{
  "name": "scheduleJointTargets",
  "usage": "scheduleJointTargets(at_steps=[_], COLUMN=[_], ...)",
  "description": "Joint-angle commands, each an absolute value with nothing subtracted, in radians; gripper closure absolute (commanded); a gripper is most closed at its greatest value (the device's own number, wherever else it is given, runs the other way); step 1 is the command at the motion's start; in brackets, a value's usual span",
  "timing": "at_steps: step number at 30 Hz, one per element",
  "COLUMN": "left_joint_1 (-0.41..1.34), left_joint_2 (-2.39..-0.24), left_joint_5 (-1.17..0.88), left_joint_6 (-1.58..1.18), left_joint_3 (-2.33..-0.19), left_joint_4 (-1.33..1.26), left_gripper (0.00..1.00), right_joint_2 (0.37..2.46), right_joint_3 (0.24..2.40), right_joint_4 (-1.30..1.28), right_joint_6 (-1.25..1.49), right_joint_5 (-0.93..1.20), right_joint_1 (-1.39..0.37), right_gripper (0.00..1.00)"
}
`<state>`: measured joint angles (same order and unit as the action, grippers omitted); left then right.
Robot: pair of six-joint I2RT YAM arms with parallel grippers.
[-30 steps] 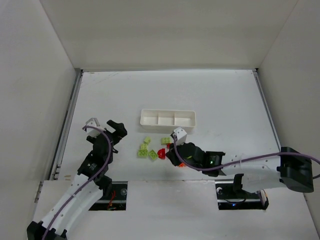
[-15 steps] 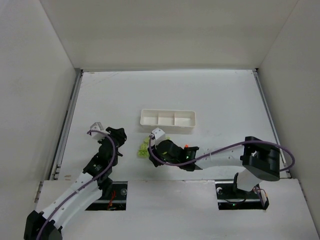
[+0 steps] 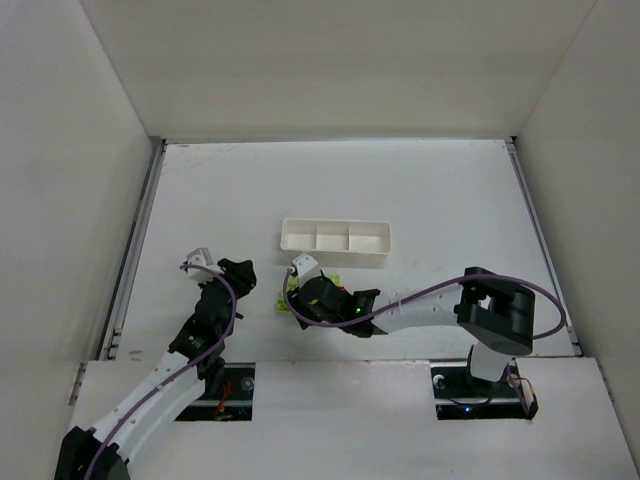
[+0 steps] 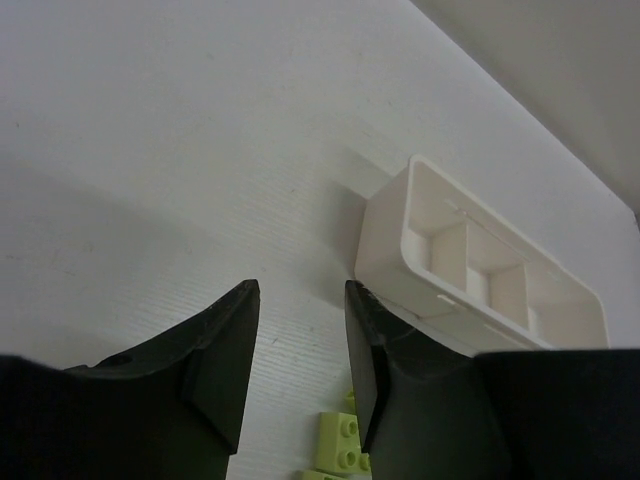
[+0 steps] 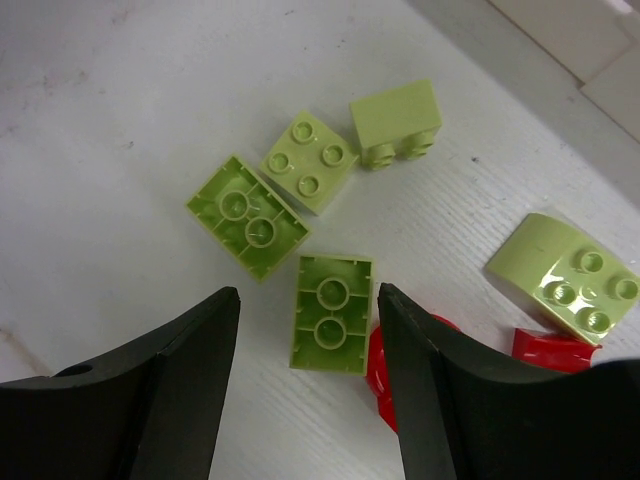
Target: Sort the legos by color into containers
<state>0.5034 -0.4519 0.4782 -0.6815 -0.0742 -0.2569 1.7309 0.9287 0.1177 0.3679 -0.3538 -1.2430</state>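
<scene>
Right hand (image 5: 305,308) had swung leftward since a second before; jaws half parted astride one yellow-green lego (image 5: 332,335), gripping nothing; left hand (image 4: 298,300) narrowly parted, empty; tray (image 4: 385,232) ahead-right of it.

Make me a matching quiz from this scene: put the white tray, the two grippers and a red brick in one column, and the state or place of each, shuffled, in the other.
Column one:
1. long white plastic tray with three compartments
2. left gripper
3. right gripper
4. small red plastic brick

Column two:
A. open above an upside-down yellow-green plastic brick
B. partly hidden by the right gripper
C. no bricks visible inside
D. slightly open over the white tabletop, holding nothing

Pairs: 1-C, 2-D, 3-A, 4-B.
</scene>
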Motion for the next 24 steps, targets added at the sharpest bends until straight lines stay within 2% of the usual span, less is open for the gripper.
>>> scheduleJointTargets(at_steps=[1, 8, 10, 12, 15, 16, 19, 24], left_joint_1=[0.495, 0.498, 0.487, 0.487, 0.478, 0.475, 0.476, 0.476], left_joint_2=[-0.483, -0.494, -0.495, -0.492, -0.502, -0.505, -0.517, -0.537], left_joint_5=[0.469, 0.454, 0.446, 0.436, 0.437, 0.430, 0.436, 0.428], left_joint_6=[-0.678, -0.684, -0.687, -0.689, -0.690, -0.692, -0.692, -0.684], left_joint_3=[-0.080, -0.068, -0.063, -0.064, -0.058, -0.061, -0.061, -0.069], left_joint_4=[-0.307, -0.348, -0.347, -0.351, -0.359, -0.359, -0.370, -0.374], left_gripper=[0.61, 0.57, 0.57, 0.57, 0.56, 0.56, 0.55, 0.51], right_joint_2=[1.720, 1.762, 1.781, 1.796, 1.805, 1.802, 1.749, 1.560], right_joint_3=[0.959, 0.966, 0.976, 0.980, 0.985, 0.988, 0.973, 0.925], right_joint_4=[0.120, 0.107, 0.106, 0.106, 0.098, 0.095, 0.106, 0.133], right_joint_6=[0.347, 0.359, 0.362, 0.356, 0.367, 0.365, 0.374, 0.393], right_joint_5=[-0.410, -0.413, -0.410, -0.414, -0.405, -0.414, -0.425, -0.428], right_joint_1=[-1.239, -1.237, -1.234, -1.234, -1.229, -1.229, -1.229, -1.184], right_gripper=[0.37, 0.37, 0.42, 0.52, 0.57, 0.69, 0.76, 0.76])
